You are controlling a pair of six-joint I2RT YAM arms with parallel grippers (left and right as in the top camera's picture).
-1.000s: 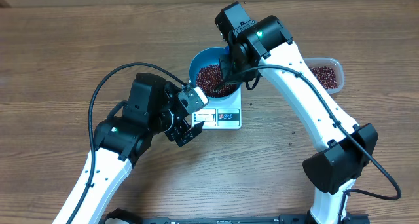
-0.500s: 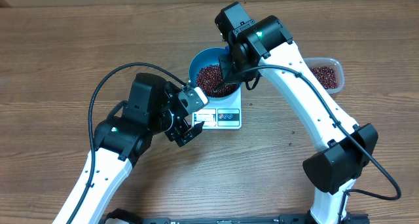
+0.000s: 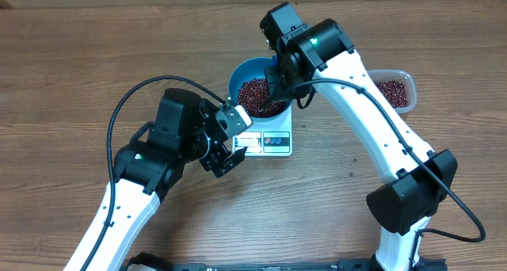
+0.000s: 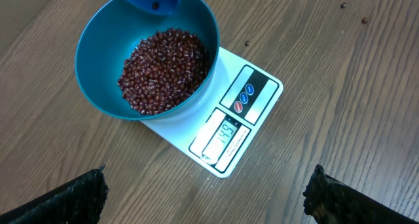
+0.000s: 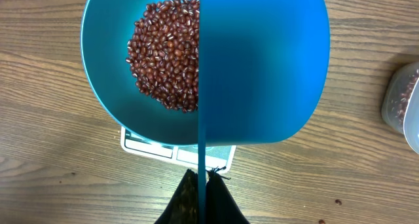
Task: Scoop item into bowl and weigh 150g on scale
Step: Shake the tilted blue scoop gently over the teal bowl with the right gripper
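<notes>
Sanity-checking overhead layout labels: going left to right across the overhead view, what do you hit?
In order: left gripper → bowl → clear tub. The scale sits under the bowl and overlaps it, so it is left out.

The bowl [image 4: 98,54] holding beans [image 4: 163,67] sits on the scale [image 4: 226,61], tub [image 3: 411,87] at right.
</notes>
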